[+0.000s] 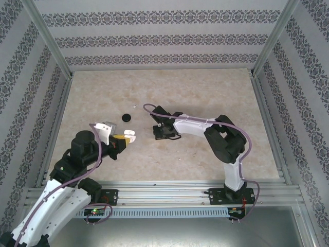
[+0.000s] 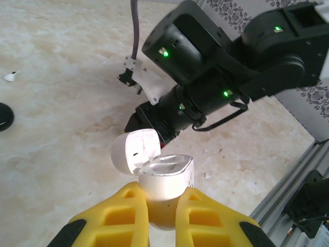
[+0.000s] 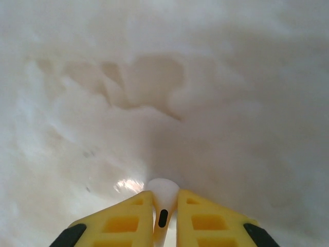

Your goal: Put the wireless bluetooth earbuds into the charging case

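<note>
Right claw (image 3: 165, 198) pinches a tiny white stemmed earbud (image 3: 162, 188); left claw (image 2: 163, 193) grips the open white charging case (image 2: 167, 180). Next, probably: align above, insert stem-down.

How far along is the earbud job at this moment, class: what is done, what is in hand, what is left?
Done: the case is open, lid up, gripped by the left tool. In hand: the right tool pinches a white earbud. Left: seat it in the case; a second earbud lies on the table, not yet picked up.
</note>
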### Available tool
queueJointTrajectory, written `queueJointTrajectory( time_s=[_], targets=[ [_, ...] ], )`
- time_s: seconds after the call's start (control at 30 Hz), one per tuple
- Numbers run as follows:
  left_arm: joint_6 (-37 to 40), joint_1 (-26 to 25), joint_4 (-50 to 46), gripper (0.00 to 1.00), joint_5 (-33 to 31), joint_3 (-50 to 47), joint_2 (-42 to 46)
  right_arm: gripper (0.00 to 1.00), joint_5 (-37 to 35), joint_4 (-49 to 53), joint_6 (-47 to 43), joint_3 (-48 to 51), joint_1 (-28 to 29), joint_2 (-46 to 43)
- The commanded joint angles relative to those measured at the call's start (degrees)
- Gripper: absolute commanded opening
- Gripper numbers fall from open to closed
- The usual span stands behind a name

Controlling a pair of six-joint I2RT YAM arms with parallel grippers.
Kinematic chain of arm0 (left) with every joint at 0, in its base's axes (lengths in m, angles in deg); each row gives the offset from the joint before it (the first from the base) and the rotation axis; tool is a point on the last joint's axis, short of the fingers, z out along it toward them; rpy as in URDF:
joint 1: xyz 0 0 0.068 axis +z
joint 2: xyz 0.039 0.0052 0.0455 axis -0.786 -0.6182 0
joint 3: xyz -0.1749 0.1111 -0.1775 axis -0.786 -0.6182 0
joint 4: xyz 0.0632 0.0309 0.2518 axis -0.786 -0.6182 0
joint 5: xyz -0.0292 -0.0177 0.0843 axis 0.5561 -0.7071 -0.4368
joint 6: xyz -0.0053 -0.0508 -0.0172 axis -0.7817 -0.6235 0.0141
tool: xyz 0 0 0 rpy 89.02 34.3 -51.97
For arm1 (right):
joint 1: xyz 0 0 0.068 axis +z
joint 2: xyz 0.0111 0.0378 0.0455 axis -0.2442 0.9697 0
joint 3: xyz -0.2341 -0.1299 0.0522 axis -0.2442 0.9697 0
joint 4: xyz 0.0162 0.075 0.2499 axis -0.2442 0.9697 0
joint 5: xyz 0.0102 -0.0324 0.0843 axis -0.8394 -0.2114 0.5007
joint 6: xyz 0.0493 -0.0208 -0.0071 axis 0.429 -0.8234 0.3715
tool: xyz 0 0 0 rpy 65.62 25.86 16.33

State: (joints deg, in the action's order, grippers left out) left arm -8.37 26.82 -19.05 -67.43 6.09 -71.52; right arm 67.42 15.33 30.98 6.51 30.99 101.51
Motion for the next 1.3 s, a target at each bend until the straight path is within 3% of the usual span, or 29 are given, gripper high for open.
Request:
queueJointTrajectory(
  time_s=[0.0,0.3,0.63,1.27],
  targets=[
    [-1.6,0.5,8.4,0.0,2.9,-0.7,-2.3,0.17,-1.4,1.2,2.4,3.3,0.6,-0.9],
    [-0.4,0.5,10.6,0.0,2.9,-0.2,-6.5,0.33,-0.9,6.7,1.7,-1.0,0.6,-2.2],
    [0.2,0.5,8.7,0.0,2.2,-1.0,-4.3,0.35,0.8,12.3,-1.9,-7.6,0.5,-2.4],
    [0.7,0.5,6.5,0.0,2.1,-1.3,-2.1,0.35,4.5,25.6,-7.9,-20.7,-0.4,8.3]
  ],
)
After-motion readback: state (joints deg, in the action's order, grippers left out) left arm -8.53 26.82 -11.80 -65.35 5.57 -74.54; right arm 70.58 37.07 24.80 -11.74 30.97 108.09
